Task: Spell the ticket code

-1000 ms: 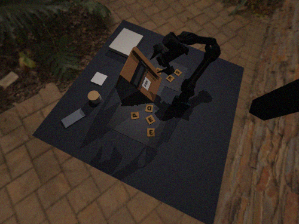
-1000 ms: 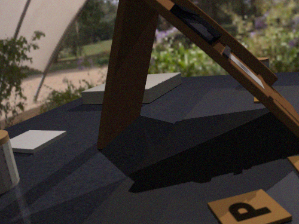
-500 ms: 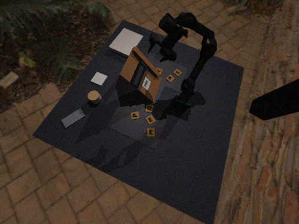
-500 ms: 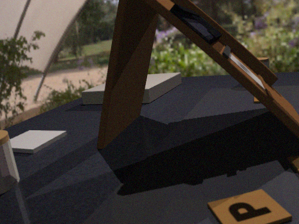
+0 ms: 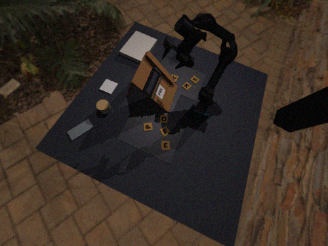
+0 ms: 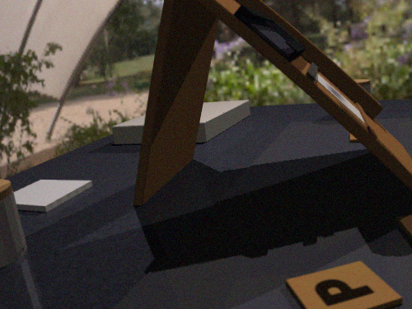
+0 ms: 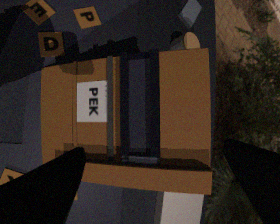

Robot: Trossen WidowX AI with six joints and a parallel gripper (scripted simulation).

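One sloping board of orange-brown wood (image 5: 139,77) (image 6: 170,161) (image 7: 184,100), propped on a dark, blue-grey desk (image 5: 213,167) (image 6: 103,161) (image 7: 15,110). A dark letter rail (image 5: 152,82) (image 6: 269,35) (image 7: 139,100) is set across its face.

One white rectangular ticket (image 5: 160,92) (image 6: 339,99) (image 7: 92,101), mounted on the board beside the rail, printed "PEK".

Square wooden letter tiles, black-lettered, laid flat on the desk outside the rail. Near one end of the board are found the P tile (image 5: 147,126) (image 6: 344,286) (image 7: 87,17), the D tile (image 5: 163,119) (image 7: 51,44), a partly shadowed E tile (image 5: 164,131) (image 7: 39,11) and an outer E tile (image 5: 165,145). Near the other end are placed the K tile (image 5: 186,86) and the S tile (image 5: 195,79), with a further tile (image 5: 174,78) partly hidden by the board.

One black jointed arm (image 5: 223,56), fitted with black jaws (image 5: 170,62). The jaws are spread wide, with nothing gripped, and are held above the desk near the board's raised side.

Sundries: a thick white rectangular block (image 5: 138,46) (image 6: 227,117) (image 7: 182,207); a thin white square slab (image 5: 108,86) (image 6: 51,194); two wooden-topped cylinders (image 5: 103,105) (image 6: 8,222) (image 7: 191,41); a grey-blue rectangular strip (image 5: 80,129) (image 7: 190,12), laid near one cylinder.
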